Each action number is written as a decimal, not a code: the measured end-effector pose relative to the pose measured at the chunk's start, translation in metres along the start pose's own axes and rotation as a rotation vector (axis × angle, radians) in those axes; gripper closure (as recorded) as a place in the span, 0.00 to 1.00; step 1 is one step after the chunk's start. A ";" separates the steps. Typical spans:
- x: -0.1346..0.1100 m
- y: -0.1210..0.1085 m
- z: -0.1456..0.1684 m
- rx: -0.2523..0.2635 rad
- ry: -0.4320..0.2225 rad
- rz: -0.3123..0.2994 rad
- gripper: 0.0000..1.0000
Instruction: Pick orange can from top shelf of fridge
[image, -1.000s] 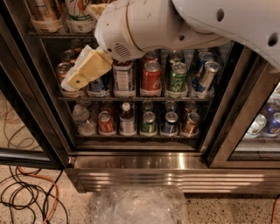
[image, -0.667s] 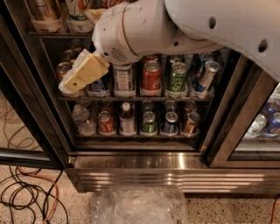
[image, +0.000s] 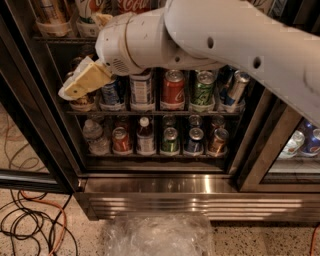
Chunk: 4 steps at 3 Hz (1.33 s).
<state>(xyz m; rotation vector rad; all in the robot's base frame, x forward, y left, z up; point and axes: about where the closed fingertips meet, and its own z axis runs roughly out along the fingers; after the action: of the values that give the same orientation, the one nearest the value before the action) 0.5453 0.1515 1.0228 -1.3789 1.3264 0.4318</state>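
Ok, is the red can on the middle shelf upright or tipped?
Upright: the red can stands on its base, top up. The gripper hangs before the shelf's left end.

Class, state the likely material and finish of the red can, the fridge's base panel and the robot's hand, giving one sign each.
The red can: probably aluminium, glossy painted side, silvery bare top. The base panel: apparently stainless steel, brushed, with streaky reflections. The hand, before the middle rack's left end: matt tan surface, perhaps plastic or rubber; unclear.
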 end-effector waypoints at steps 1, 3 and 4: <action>-0.001 -0.002 0.000 0.007 -0.002 0.000 0.00; 0.003 -0.004 0.010 0.132 0.011 0.070 0.00; 0.000 -0.018 0.020 0.208 -0.010 0.104 0.00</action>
<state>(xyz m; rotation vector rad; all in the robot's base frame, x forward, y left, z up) 0.5686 0.1638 1.0245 -1.1382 1.3978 0.3583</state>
